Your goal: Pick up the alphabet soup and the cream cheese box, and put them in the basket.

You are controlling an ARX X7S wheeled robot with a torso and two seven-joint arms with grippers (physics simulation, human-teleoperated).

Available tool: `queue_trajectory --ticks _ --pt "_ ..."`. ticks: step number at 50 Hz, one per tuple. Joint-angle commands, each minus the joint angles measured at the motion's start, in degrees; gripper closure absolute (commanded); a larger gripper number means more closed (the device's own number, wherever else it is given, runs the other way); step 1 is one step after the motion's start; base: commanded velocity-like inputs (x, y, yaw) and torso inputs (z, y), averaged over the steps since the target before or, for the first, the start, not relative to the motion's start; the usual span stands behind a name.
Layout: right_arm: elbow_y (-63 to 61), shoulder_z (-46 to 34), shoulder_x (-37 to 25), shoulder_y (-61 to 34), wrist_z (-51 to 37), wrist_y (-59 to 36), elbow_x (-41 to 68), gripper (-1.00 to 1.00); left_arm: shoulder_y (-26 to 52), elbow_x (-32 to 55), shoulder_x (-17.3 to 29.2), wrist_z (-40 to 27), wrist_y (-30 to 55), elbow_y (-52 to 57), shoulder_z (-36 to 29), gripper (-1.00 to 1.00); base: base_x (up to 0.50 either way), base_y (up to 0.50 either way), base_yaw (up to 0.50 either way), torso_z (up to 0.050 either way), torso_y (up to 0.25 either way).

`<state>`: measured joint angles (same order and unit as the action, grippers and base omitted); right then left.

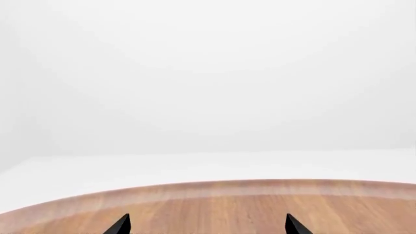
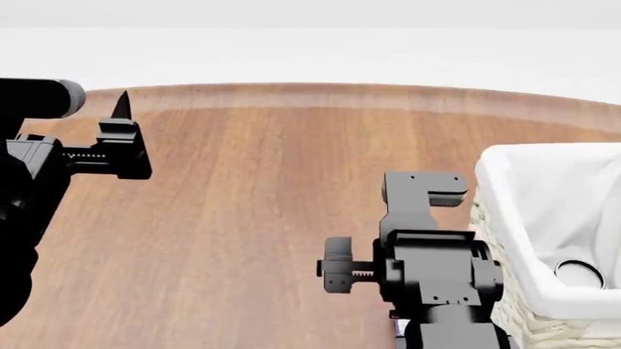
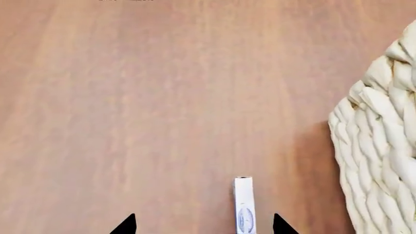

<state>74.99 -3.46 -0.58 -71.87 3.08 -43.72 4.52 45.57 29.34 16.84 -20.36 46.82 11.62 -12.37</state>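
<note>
The cream cheese box point(image 3: 244, 208) stands on its thin edge on the wooden table point(image 3: 130, 97), white with a blue oval mark. My right gripper point(image 3: 203, 227) is open, and the box sits between its fingertips, nearer one of them, touching neither. In the head view this gripper point(image 2: 424, 190) points down beside the basket point(image 2: 505, 189), and only a sliver of the box point(image 2: 398, 329) shows under it. A can's round rim point(image 2: 578, 273) shows inside the basket; its label is hidden. My left gripper point(image 1: 206, 228) is open and empty above the table's far left point(image 2: 115, 138).
The basket's woven wall point(image 3: 383, 146) stands close beside the box and the right gripper. The table's curved far edge point(image 1: 215, 187) lies just beyond the left gripper, with white floor behind it.
</note>
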Motion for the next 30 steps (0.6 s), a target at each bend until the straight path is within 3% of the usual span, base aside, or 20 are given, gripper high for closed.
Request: queue_trajectory --ticks 1,30 --pt "0.0 5.36 -1.0 0.26 -0.98 0.4 -3.53 -1.0 0.19 0.61 -0.02 -0.04 0.24 -0.24 0.14 -1.0 0.0 0.0 0.0 0.0 0.0" --pt "0.0 7.85 -2.11 0.86 -2.75 0.55 -4.41 -1.0 -0.16 0.74 0.35 -0.25 -0.62 -0.36 -0.44 -1.0 0.0 0.0 0.0 0.0 0.0"
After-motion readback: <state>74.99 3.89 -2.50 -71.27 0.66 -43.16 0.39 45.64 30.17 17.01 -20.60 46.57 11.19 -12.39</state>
